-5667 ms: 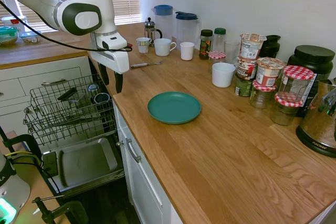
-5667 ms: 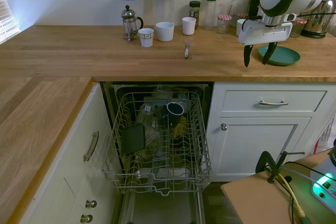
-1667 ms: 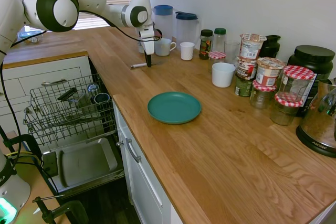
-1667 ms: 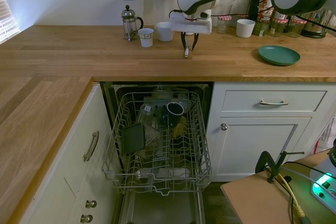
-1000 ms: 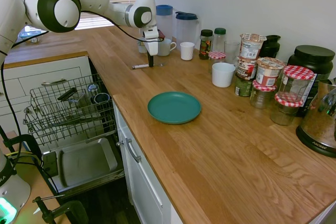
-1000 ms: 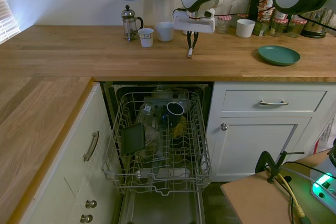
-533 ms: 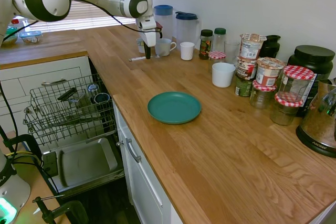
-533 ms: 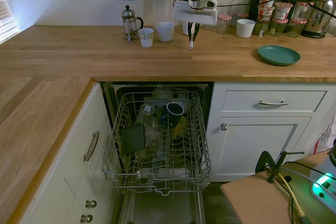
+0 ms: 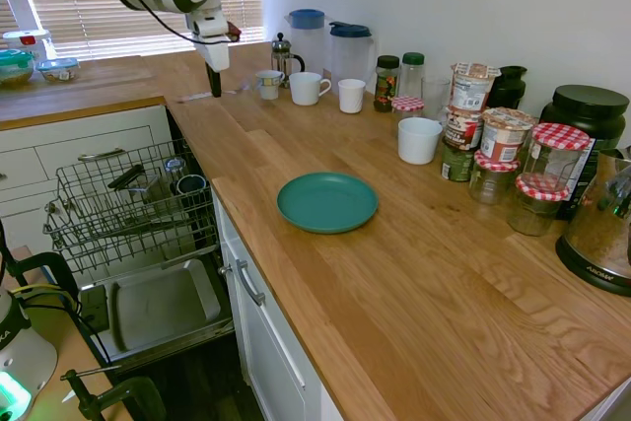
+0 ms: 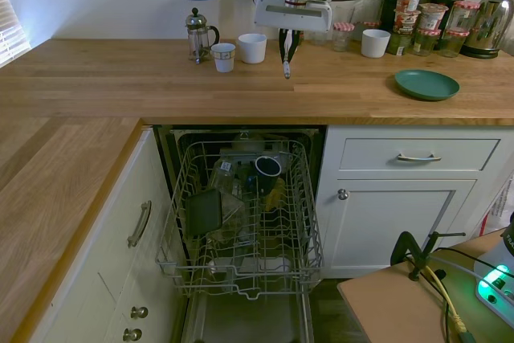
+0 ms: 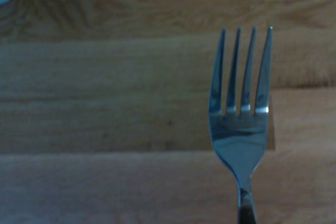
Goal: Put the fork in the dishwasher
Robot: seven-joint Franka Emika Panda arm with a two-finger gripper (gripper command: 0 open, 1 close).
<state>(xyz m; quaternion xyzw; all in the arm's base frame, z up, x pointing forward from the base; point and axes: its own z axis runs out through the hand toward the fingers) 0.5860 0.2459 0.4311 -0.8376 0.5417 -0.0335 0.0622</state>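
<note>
Lifted since before: one fork, apparently clamped in the closed pincer above the worktop.

This is a home kitchen. An L-shaped wooden countertop runs over white cabinets with bar handles, and a built-in dishwasher stands open below it, its wire rack pulled out and loaded with cups and dishes. Along the white wall sit two jugs with blue lids, a French press, white mugs, jars with red checked lids and a steel kettle. A teal plate lies on the counter, and slatted blinds cover the window.
</note>
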